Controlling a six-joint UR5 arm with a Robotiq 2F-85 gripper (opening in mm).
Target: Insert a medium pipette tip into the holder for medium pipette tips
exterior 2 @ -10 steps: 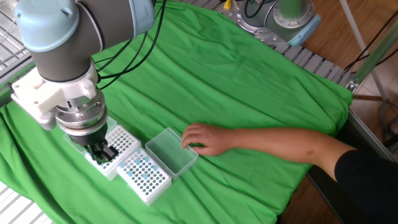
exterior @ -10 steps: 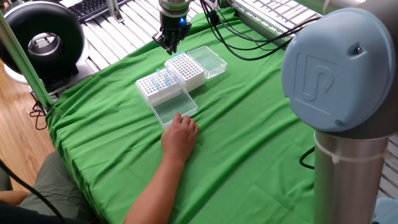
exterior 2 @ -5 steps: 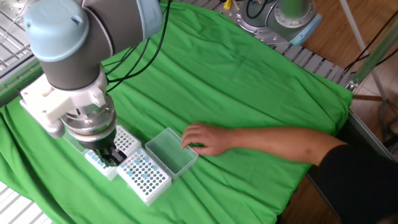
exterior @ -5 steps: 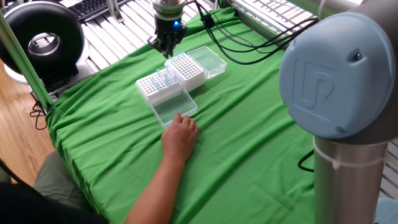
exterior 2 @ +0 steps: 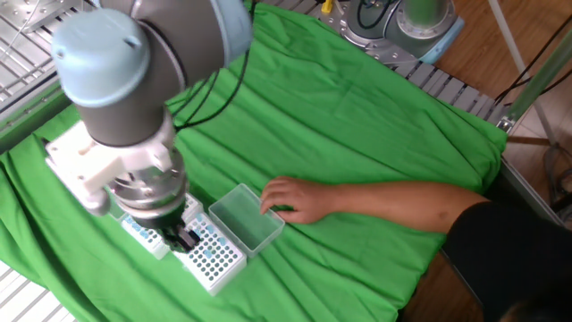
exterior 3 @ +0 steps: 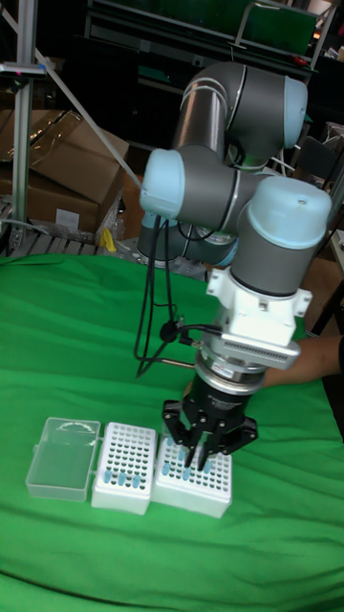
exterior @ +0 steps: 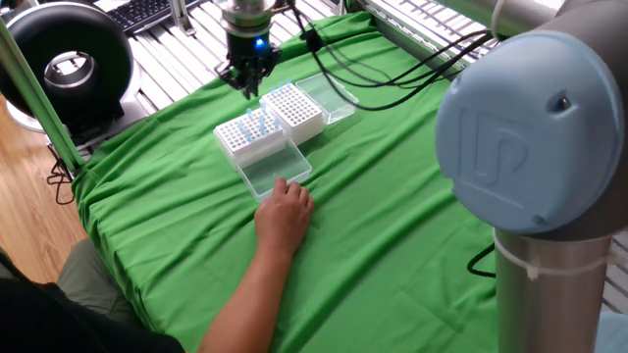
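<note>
One second is enough for the pincer (exterior: 245, 83) to slide off the far corner of the holder for medium pipette tips (exterior: 292, 106) and arrive above the lower rack (exterior: 250, 135) just beside it, so I read this as going to fetch a tip rather than seating one; insertion is not yet done. Its fingers point straight down and look nearly together in the tall fixed view, but I cannot tell whether they pinch anything. The holder sits flat on the green-draped counter (exterior: 392, 216), holes facing up, clear lid (exterior: 332, 96) swung open on its far side; its long axis lies at right angles to the neighbouring rack's. A person's hand (exterior: 285, 216) rests near that rack's lid.
</note>
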